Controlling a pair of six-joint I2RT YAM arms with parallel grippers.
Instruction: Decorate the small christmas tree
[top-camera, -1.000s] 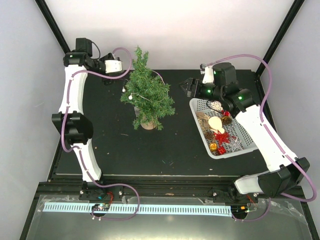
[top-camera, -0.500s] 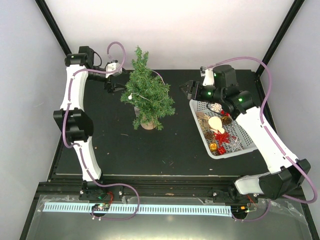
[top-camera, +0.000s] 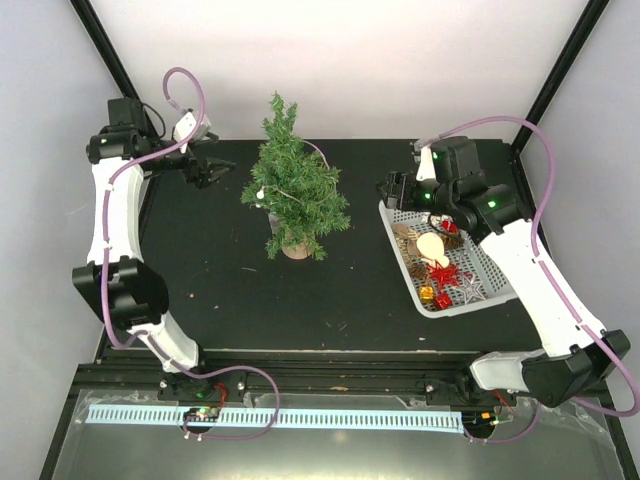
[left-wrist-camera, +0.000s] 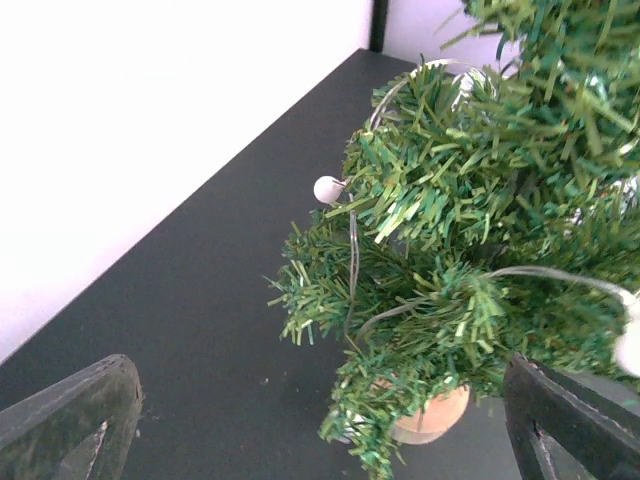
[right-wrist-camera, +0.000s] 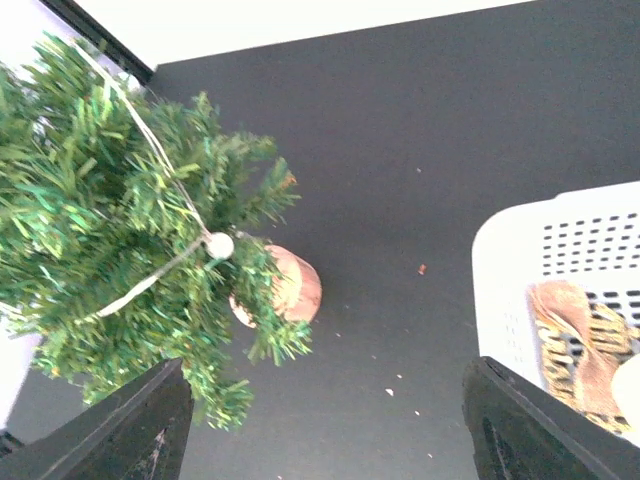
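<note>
The small christmas tree (top-camera: 293, 185) stands upright on its light-wood stump (top-camera: 296, 250) at mid-back of the black table, with a thin string of white bead lights (left-wrist-camera: 328, 189) draped over its branches. It also shows in the left wrist view (left-wrist-camera: 480, 230) and the right wrist view (right-wrist-camera: 110, 230). My left gripper (top-camera: 212, 168) is open and empty, left of the tree and apart from it. My right gripper (top-camera: 390, 188) is open and empty, above the far-left corner of the white basket (top-camera: 402, 209), right of the tree.
The basket holds several ornaments: a cream bauble (top-camera: 432, 247), red stars (top-camera: 444, 274), a silver star (top-camera: 469, 290), small gift boxes (top-camera: 434, 296) and wooden pieces (right-wrist-camera: 580, 340). Black frame posts (top-camera: 100, 45) stand at the back corners. Small crumbs (right-wrist-camera: 421, 268) lie on the table.
My left arm has swung left and away from the tree, its gripper now well clear of the branches. My right gripper has drawn back right, over the basket's corner.
</note>
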